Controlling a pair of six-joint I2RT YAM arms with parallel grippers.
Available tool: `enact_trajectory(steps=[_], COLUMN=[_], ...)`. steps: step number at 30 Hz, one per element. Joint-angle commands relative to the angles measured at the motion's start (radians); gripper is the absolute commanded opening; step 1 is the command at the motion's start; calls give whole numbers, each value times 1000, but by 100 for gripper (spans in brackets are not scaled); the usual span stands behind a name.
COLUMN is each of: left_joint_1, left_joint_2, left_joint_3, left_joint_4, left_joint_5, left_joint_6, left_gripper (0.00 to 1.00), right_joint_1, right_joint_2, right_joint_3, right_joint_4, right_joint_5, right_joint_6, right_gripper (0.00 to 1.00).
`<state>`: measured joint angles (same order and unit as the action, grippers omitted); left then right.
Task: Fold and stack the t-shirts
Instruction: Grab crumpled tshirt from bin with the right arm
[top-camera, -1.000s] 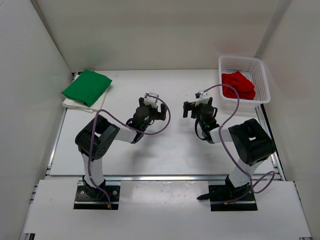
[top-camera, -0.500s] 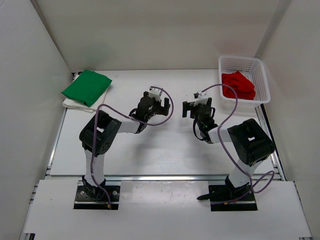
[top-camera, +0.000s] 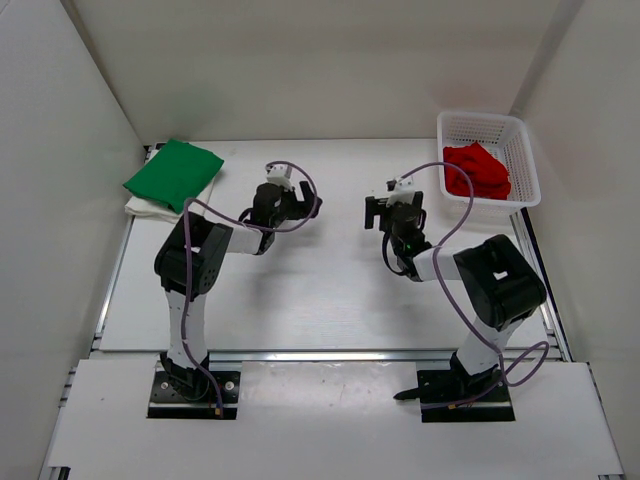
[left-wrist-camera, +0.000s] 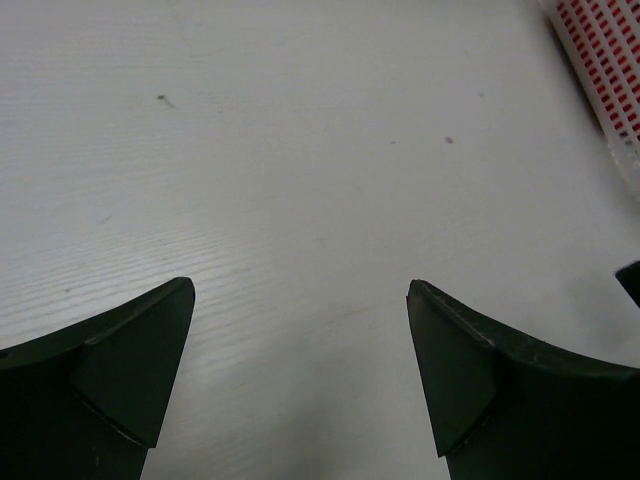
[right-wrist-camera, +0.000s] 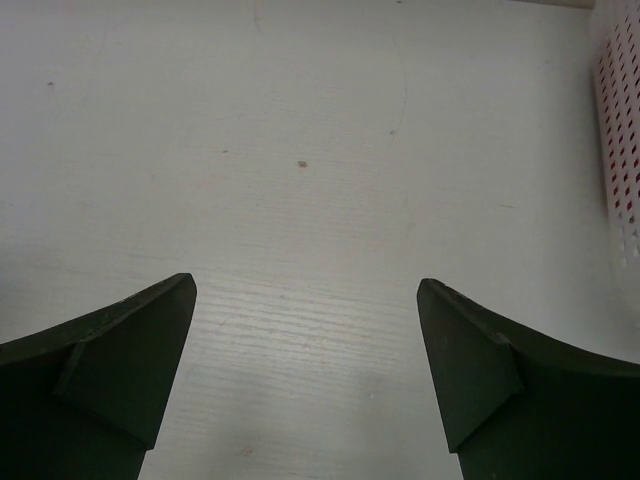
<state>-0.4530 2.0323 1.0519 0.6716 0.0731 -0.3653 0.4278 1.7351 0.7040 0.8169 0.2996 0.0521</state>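
Note:
A folded bright green t-shirt (top-camera: 172, 174) lies on a folded white t-shirt (top-camera: 160, 208) at the back left of the table. A crumpled red t-shirt (top-camera: 478, 170) sits in the white mesh basket (top-camera: 524, 150) at the back right. My left gripper (top-camera: 302, 206) is open and empty over bare table, right of the green shirt; in its wrist view (left-wrist-camera: 300, 290) only table lies between its fingers. My right gripper (top-camera: 394, 210) is open and empty over bare table, left of the basket; its wrist view (right-wrist-camera: 305, 285) shows the same.
The basket's mesh wall shows at the right edge of the left wrist view (left-wrist-camera: 600, 70), red behind it, and of the right wrist view (right-wrist-camera: 620, 130). White walls close in the table at the left, back and right.
My left gripper has moved left and back, toward the green shirt. My right gripper has shifted only slightly towards the back. Both stay open.

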Motion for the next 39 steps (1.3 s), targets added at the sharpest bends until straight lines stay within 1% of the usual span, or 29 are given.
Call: enact_trajectory(steps=[1,2,4,5,6,7,8,10,12,14,16,17,19,20,21,22,23,24,25,26,27,28,29,30,33,34,35,36,39], left_joint_1=[54,57,65,63,62,68,63,44,11,-33,-59,-70,-98,-120,-151,-162,-177,-196,-203,-210,-216,-216,-211,-204,-219,-239,-252,-280,-343], left_joint_2=[5,8,11,8,0,5,2,-20,-52,-119,-179,-232,-309,-349,-369,-380,-406,-440,-458,-495,-518,-527,-550,-573,-624,-639,-650,-662,-647], left_joint_3=[-6,-9,-7,-9,-12,-10,5,61,100,109,74,28,-59,-72,-75,-81,-102,-119,-156,-189,-203,-223,-248,-271,-325,-348,-372,-385,-400], left_joint_4=[-8,3,8,2,3,-7,-59,-168,-269,-361,-409,-417,-396,-423,-487,-512,-536,-534,-520,-518,-517,-506,-501,-492,-480,-462,-439,-408,-385], left_joint_5=[24,37,47,37,30,39,16,-27,-71,-114,-154,-177,-171,-191,-238,-252,-254,-257,-239,-237,-219,-190,-174,-145,-88,-87,-85,-79,-79], left_joint_6=[-171,-188,-190,-193,-193,-182,-185,-166,-144,-129,-127,-133,-126,-118,-109,-110,-112,-125,-124,-118,-122,-118,-135,-144,-152,-155,-156,-153,-153], left_gripper=[99,99,99,98,79,49,29,17,14,14,13,15,18,19,17,17,17,19,21,23,23,24,26,29,32,34,37,43,46], right_joint_1=[60,63,69,71,68,68,62,75,127,166,147,111,86,71,54,46,16,-16,-52,-70,-89,-104,-104,-128,-239,-294,-311,-366,-467], right_joint_2=[15,29,53,79,84,93,98,100,58,-5,-92,-133,-186,-193,-197,-180,-157,-140,-123,-135,-149,-202,-259,-279,-272,-240,-209,-189,-73], right_joint_3=[22,46,119,170,205,271,335,408,402,353,307,283,264,288,339,403,441,521,591,618,605,539,508,470,552,596,632,640,718], right_joint_4=[80,68,-45,-80,-176,-291,-345,-503,-510,-455,-469,-485,-531,-600,-701,-755,-874,-992,-1050,-1111,-1087,-1047,-944,-902,-995,-1024,-1033,-1038,-1049], right_joint_5=[125,130,163,165,142,106,81,62,104,163,46,-58,-69,-76,-64,-30,-52,-107,-135,-225,-293,-327,-371,-357,-301,-262,-226,-193,-166], right_joint_6=[-44,-75,-71,-63,-54,-58,-13,-4,-26,-23,49,81,129,140,172,207,233,259,268,272,273,246,226,220,219,213,206,203,177], right_gripper=[91,85,41,36,25,16,8,1,4,19,42,57,52,40,29,25,23,17,16,11,11,14,26,31,28,27,26,25,25])
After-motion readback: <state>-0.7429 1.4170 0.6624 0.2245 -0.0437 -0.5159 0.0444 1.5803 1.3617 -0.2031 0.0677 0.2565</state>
